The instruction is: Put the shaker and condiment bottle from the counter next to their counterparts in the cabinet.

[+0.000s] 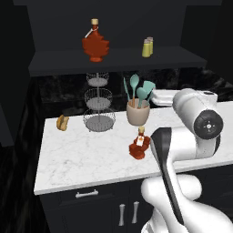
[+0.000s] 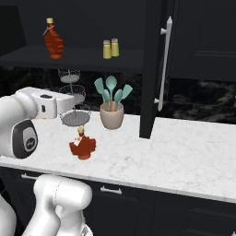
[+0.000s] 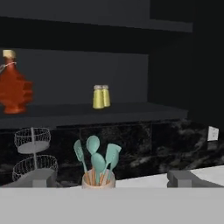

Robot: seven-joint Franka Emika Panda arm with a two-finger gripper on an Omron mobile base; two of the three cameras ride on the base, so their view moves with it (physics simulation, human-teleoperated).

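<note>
The condiment bottle, small and red-brown with a tan cap and white tag, stands upright on the white marble counter. On the black cabinet shelf stands a wider maple-leaf red bottle. Right of it, two olive-yellow shakers stand side by side. My gripper is open and holds nothing. It hangs above the counter, level with the utensil crock, facing the shelf. The white hand is left of the condiment bottle and higher.
A beige crock of teal utensils and a wire tiered stand stand at the back of the counter. A bun lies at the left. An open black cabinet door hangs down to the counter.
</note>
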